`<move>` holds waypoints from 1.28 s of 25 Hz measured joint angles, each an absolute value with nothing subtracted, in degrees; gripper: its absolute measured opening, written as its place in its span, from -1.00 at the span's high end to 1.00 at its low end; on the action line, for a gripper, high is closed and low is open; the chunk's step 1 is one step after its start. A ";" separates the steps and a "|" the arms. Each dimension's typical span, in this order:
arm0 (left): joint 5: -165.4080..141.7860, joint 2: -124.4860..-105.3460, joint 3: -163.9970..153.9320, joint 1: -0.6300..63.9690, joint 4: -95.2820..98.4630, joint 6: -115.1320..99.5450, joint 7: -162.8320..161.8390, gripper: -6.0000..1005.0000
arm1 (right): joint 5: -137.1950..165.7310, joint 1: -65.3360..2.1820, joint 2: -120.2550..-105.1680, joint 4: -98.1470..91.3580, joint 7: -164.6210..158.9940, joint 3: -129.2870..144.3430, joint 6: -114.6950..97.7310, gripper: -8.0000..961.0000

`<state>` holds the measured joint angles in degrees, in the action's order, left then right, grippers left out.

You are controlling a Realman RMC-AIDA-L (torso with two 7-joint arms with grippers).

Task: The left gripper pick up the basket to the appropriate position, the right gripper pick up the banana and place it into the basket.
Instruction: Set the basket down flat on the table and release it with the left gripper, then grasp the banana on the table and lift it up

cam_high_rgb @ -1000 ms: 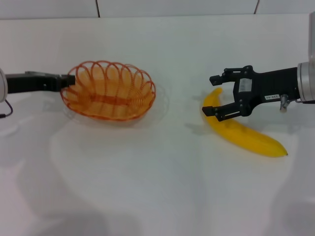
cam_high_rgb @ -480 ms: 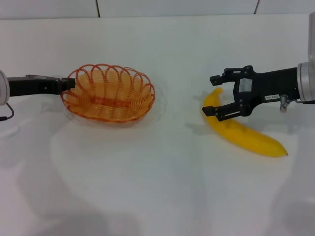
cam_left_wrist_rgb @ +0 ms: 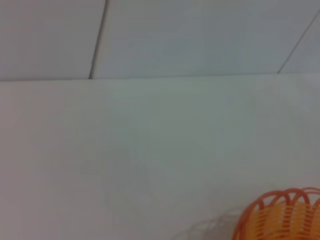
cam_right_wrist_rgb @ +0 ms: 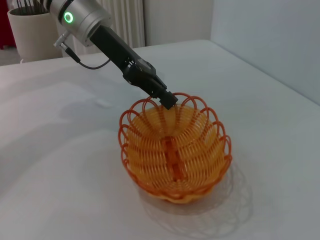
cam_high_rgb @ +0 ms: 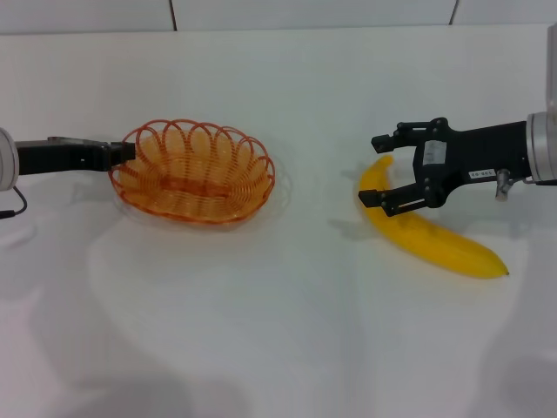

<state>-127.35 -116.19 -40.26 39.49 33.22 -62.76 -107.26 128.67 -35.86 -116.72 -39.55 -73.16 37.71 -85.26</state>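
The orange wire basket (cam_high_rgb: 193,171) sits left of centre on the white table. It also shows in the right wrist view (cam_right_wrist_rgb: 174,150) and, in part, in the left wrist view (cam_left_wrist_rgb: 285,215). My left gripper (cam_high_rgb: 122,155) is shut on the basket's left rim; the right wrist view shows it (cam_right_wrist_rgb: 167,98) pinching the rim. The yellow banana (cam_high_rgb: 431,233) lies at the right, running diagonally. My right gripper (cam_high_rgb: 379,170) is open, with its fingers on either side of the banana's far end. I cannot tell whether it touches the banana.
The white table (cam_high_rgb: 278,331) runs back to a tiled wall (cam_high_rgb: 305,13). In the right wrist view a white pot (cam_right_wrist_rgb: 27,25) stands beyond the table's far edge. A bare stretch of table lies between the basket and the banana.
The basket and my left gripper have come down and a little toward me, and the basket now looks flatter. My right gripper and the banana have not moved.
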 joint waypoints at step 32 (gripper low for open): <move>-108.82 -116.67 -40.60 28.66 41.17 -76.62 -77.27 -0.41 | 125.77 -34.79 -116.76 -39.55 -73.63 37.69 -85.47 -0.88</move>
<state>-108.82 -116.67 -40.60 28.66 41.17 -76.62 -77.27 125.77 -34.79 -116.76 -39.55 -73.63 37.69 -85.47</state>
